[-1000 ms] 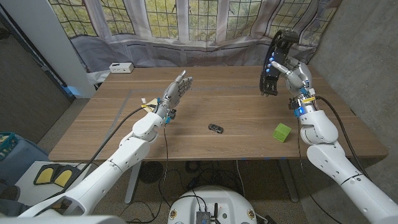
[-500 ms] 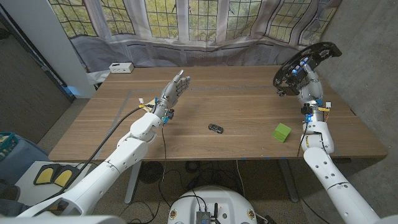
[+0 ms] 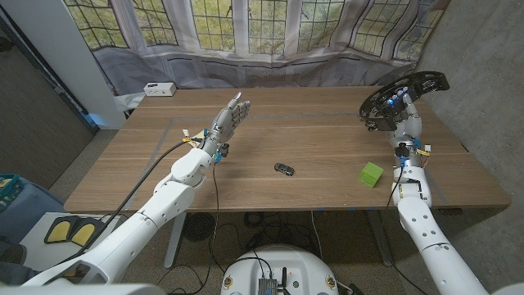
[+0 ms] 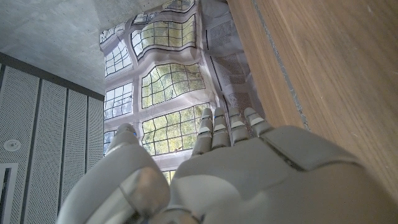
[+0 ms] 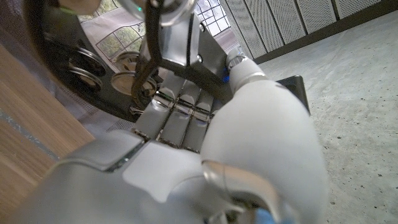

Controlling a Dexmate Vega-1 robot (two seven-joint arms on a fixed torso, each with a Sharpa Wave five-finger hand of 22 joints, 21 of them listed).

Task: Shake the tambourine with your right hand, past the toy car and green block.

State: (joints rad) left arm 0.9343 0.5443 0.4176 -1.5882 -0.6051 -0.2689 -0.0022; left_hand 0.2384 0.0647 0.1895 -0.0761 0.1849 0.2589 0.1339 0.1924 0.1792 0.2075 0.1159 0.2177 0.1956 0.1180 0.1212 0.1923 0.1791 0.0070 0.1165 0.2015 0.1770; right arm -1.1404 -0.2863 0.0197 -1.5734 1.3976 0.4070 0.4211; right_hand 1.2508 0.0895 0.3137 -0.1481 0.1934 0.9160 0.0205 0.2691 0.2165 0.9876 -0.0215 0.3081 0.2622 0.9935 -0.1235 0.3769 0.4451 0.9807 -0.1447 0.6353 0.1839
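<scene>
My right hand (image 3: 404, 113) holds a black tambourine (image 3: 405, 88) with metal jingles up in the air above the table's right side, its frame tilted nearly level. In the right wrist view the fingers (image 5: 176, 118) wrap the black frame (image 5: 93, 68). A small dark toy car (image 3: 284, 169) lies near the table's middle. A green block (image 3: 372, 173) sits on the right, nearer the front edge than the raised hand. My left hand (image 3: 228, 120) is held up over the left half of the table with fingers straight and apart, holding nothing; its palm (image 4: 249, 174) faces the left wrist camera.
A small white box (image 3: 158, 88) sits at the table's far left corner. Patterned curtains hang behind the table. A grey wall stands close on the right. A blue bin (image 3: 12, 192) is on the floor at left.
The right hand has swung the tambourine from upright and further left to a tilted, nearly level pose further right and slightly lower. The left hand, car and block have stayed put.
</scene>
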